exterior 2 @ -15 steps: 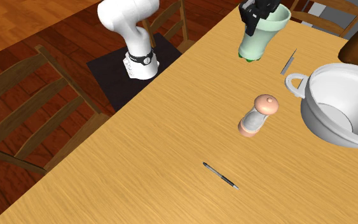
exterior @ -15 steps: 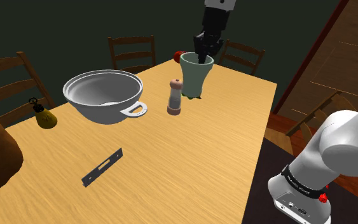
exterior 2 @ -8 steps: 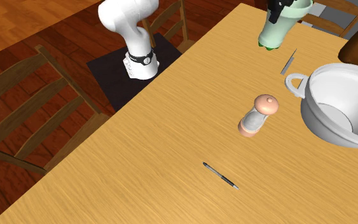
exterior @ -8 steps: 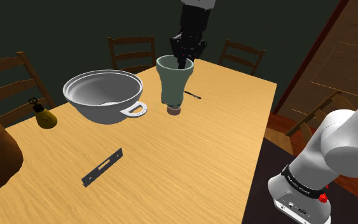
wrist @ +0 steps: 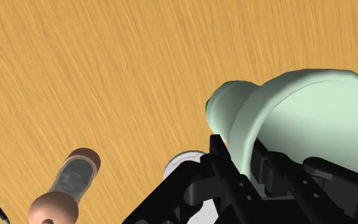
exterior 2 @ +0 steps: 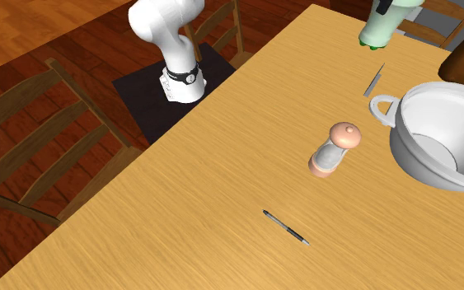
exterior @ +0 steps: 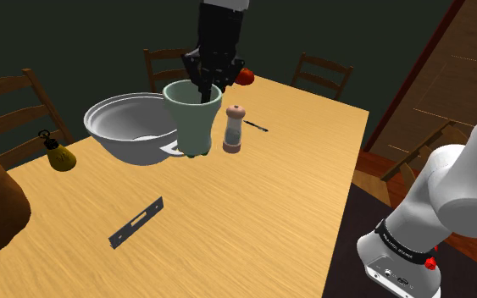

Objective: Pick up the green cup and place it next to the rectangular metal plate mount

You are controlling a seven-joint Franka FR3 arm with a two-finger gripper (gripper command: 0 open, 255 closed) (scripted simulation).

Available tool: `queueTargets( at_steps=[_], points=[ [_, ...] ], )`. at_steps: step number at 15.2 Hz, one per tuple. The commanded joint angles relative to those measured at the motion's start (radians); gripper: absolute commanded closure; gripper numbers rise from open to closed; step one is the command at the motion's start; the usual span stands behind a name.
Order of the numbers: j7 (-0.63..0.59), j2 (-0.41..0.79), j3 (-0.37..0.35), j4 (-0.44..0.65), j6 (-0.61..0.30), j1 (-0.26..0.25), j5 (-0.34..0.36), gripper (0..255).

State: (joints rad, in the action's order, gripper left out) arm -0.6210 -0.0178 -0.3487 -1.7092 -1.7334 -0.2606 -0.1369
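Green cup (exterior: 193,118) hung upright and clear of the wooden worktop (exterior: 262,212), pale green with a darker green base. The black hand (exterior: 208,82) was clamped on the cup's rim from above, one finger inside the cup and one outside; the wrist view confirmed the wall pinched between them (wrist: 244,162). Cup interior otherwise showed as a plain pale wall. The large grey bowl (exterior: 130,127) stood just beside it, bare inner wall and floor in view. From the shoulder view the cup covered most of the bowl's handle. The pepper mill (exterior: 235,129) stood upright on the cup's other side, with a pen (exterior: 256,126) lying beyond it. A red object (exterior: 245,76) was partly hidden behind the arm; kind not identifiable. In the second exterior view the cup's upper part (exterior 2: 384,25) ran off the top edge. The rectangular metal plate mount (exterior: 136,223) lay flat, well apart from the cup.
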Motion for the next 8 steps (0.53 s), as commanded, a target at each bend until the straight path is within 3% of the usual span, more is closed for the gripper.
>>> queueTargets(
  at_steps=[1,8],
  points=[
    [-0.031,0.035,-0.015,0.026,-0.012,-0.014,0.012,255],
    [-0.019,0.030,-0.015,-0.073,-0.106,-0.014,0.008,255]
  ],
)
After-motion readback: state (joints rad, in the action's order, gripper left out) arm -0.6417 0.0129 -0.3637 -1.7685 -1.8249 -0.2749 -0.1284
